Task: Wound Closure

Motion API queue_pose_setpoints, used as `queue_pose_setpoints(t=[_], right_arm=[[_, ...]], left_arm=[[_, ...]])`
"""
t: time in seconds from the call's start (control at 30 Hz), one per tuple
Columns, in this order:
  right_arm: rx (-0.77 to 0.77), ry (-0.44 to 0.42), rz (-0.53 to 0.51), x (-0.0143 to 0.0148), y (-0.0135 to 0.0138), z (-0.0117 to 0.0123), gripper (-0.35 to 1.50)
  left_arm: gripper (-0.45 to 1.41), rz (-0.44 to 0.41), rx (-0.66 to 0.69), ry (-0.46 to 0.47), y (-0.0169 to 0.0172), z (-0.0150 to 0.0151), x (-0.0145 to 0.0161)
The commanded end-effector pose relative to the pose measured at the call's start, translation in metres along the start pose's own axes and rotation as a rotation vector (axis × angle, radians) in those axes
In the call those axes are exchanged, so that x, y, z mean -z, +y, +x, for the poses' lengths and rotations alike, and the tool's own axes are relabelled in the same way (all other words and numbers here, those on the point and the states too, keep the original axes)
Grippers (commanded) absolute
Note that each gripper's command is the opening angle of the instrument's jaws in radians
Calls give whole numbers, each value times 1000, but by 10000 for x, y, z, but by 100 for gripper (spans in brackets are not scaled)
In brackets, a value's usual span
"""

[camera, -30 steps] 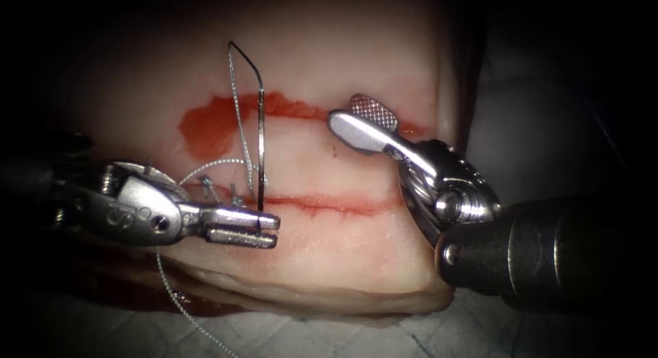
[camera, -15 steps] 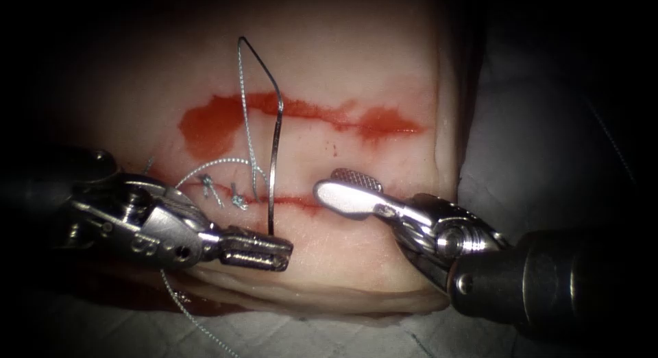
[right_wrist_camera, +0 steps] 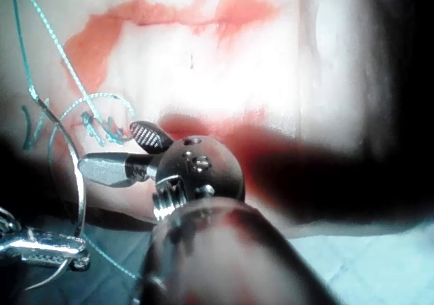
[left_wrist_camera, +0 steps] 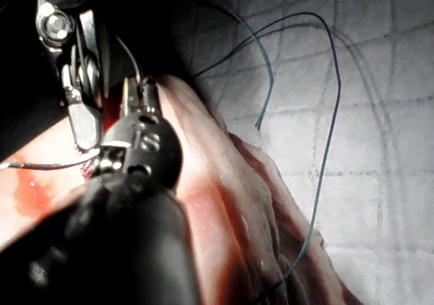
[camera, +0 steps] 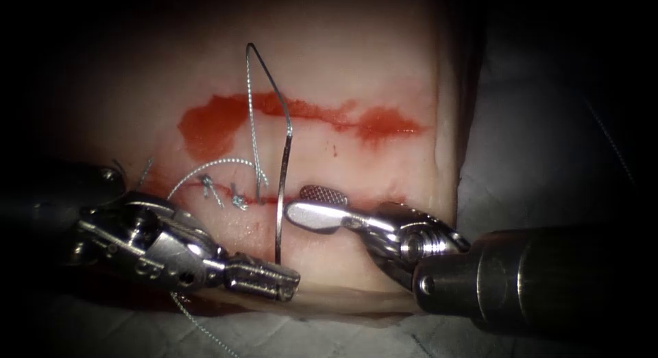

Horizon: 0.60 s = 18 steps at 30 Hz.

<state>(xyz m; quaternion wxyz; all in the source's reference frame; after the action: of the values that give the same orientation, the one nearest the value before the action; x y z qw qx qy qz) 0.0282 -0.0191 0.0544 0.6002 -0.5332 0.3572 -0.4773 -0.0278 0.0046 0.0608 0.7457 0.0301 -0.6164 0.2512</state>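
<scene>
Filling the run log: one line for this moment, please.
left pincer: shut on needle | needle: free of tissue | right pincer: open, holds nothing

Layout around the cut, as I'm seeing it from the console

I'm holding the needle (camera: 279, 159) near one end in my left tool (camera: 264, 276), which is sitting in front of the cut (camera: 322, 201); the needle is standing free of the tissue (camera: 356, 70), crossing over the cut. My right tool (camera: 310, 204) is lying on the cut just right of the needle, jaws parted, holding nothing. The thread (camera: 252, 135) is hanging just left of the needle, above the knots (camera: 223, 193) sitting on the cut.
</scene>
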Motion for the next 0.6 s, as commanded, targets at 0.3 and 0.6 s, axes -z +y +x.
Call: queue_pose_setpoints(t=[0.3, 0.6], right_arm=[[23, 9, -136, -3, 1, -2, 40], [22, 1, -166, -3, 2, -3, 40]], left_arm=[[-45, 23, 15, -20, -8, 7, -6], [-45, 37, 20, -29, -14, 6, -9]])
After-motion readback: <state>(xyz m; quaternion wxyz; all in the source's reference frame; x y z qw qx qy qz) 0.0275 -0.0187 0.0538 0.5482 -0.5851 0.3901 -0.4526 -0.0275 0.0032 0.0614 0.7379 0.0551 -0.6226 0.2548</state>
